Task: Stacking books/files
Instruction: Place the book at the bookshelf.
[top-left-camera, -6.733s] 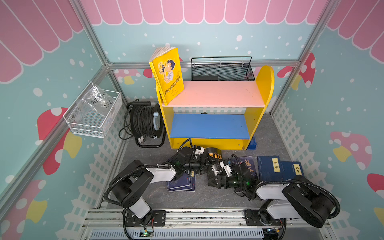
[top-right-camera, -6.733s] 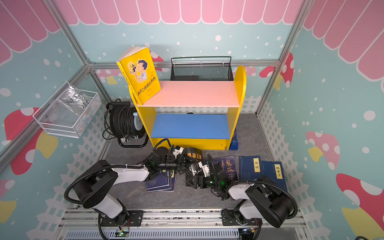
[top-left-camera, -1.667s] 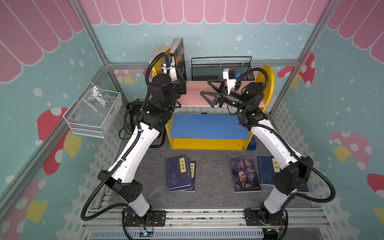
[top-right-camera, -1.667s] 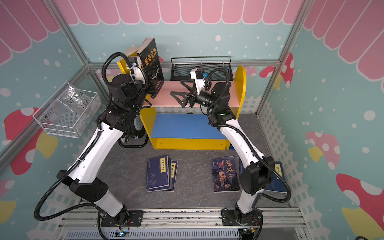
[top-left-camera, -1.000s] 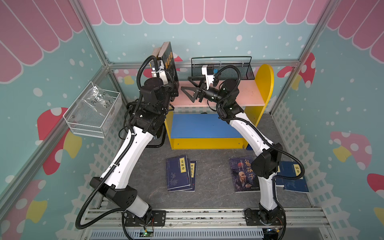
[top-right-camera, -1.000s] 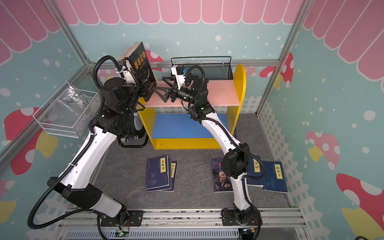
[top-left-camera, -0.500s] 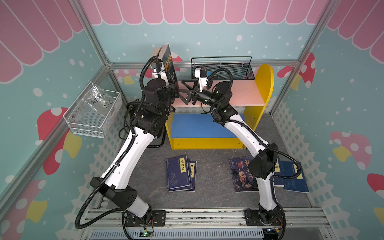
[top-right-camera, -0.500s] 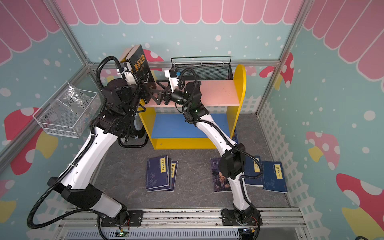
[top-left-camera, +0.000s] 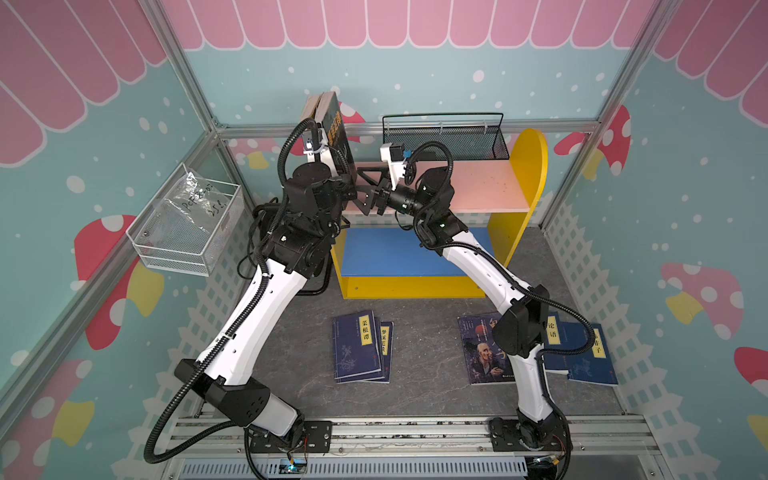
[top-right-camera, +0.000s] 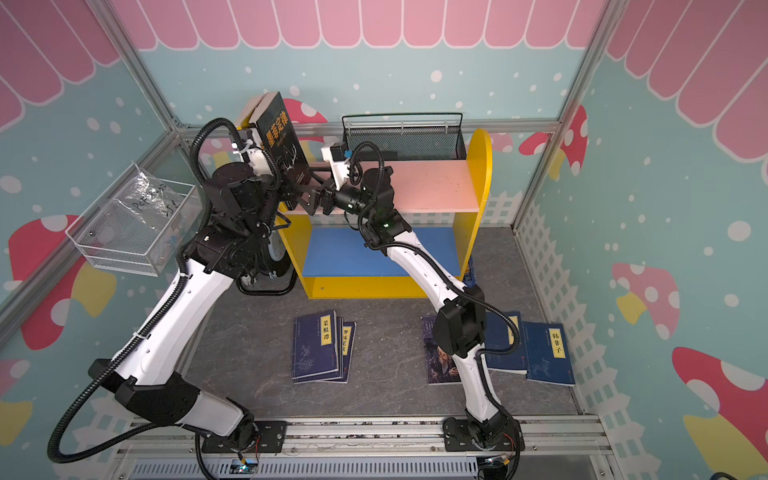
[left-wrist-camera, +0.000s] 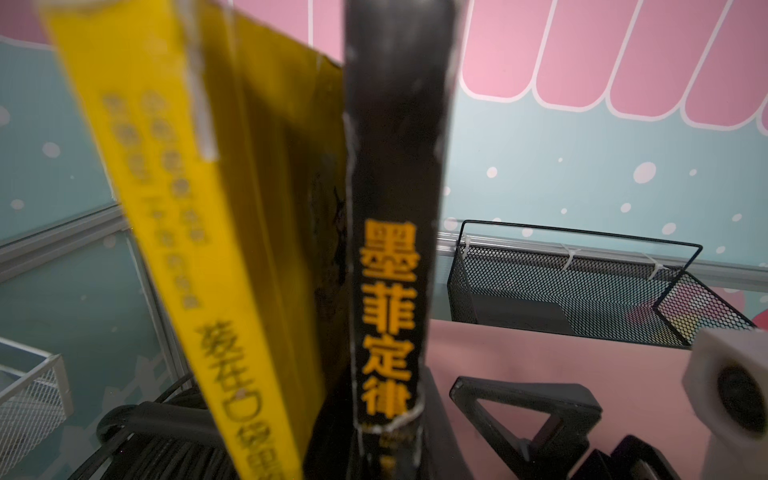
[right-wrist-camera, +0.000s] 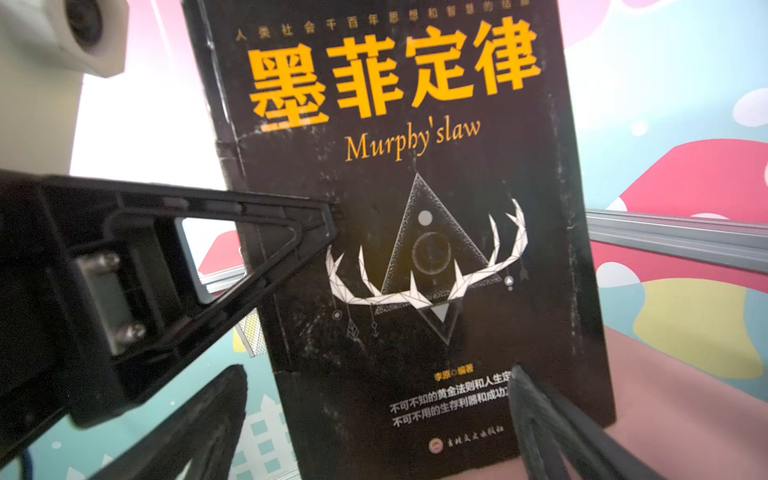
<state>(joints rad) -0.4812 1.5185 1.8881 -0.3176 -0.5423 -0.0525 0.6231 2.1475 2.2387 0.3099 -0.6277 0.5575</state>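
The left gripper (top-right-camera: 288, 192) is squeezed tight on the black book (top-right-camera: 279, 137). It grips the book about halfway up, near the spine. In the right wrist view one of its fingers (right-wrist-camera: 266, 245) presses flat on the front cover. The other finger is hidden behind the book.

The right gripper (top-left-camera: 360, 190) is wide open and holds nothing. It sits just in front of the black book's cover, with its fingers side by side. I cannot tell if they touch the cover.

The black book stands up at the left end of the shelf (top-left-camera: 525, 174), on its pink top board. Its top leans a little away from the middle of the shelf. It has big orange words and a white antler picture on the front. The yellow book (left-wrist-camera: 166, 216) leans just behind it, even nearer that left end.

A black mesh basket (top-left-camera: 444, 139) sits at the back of the shelf top.

On the floor (top-left-camera: 424, 374) in front of the shelf, toward its left side, lies a small pile of navy books (top-left-camera: 357, 353). Toward its right side lies the purple book (top-left-camera: 478, 357) with an old man on it, partly hidden by the right arm. Two more navy books (top-left-camera: 590, 361) lie just past it.

Off to the left of the shelf, a white wire basket (top-left-camera: 187, 232) hangs on the wall.
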